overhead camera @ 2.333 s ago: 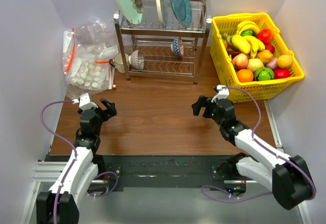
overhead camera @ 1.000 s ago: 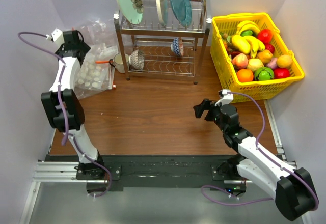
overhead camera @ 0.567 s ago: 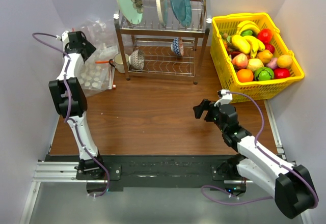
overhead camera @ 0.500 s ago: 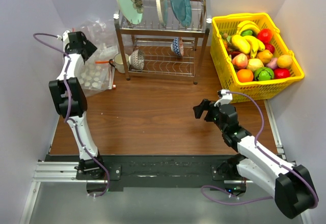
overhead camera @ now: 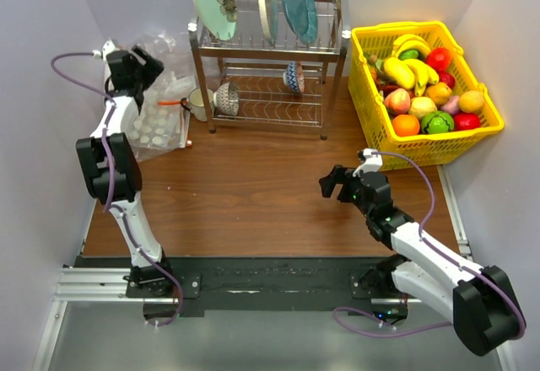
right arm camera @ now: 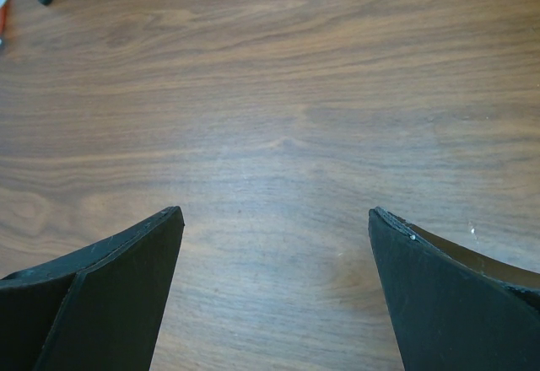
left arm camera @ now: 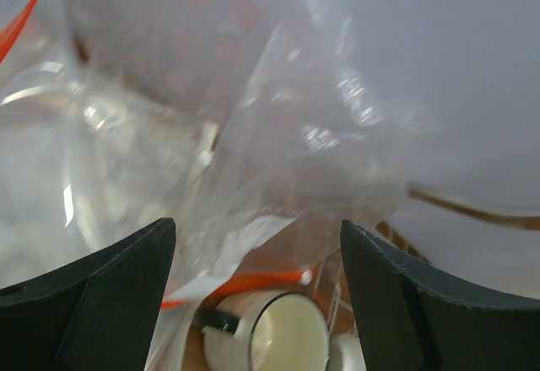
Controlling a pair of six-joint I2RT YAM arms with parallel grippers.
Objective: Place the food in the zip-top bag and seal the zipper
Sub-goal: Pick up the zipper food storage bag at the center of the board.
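Yellow basket, brown woodgrain table, teal plate, pale green floral plate, orange toy fruit

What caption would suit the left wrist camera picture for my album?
Left pincer, wide open, close over a crinkly clear bag, a white cup beneath.
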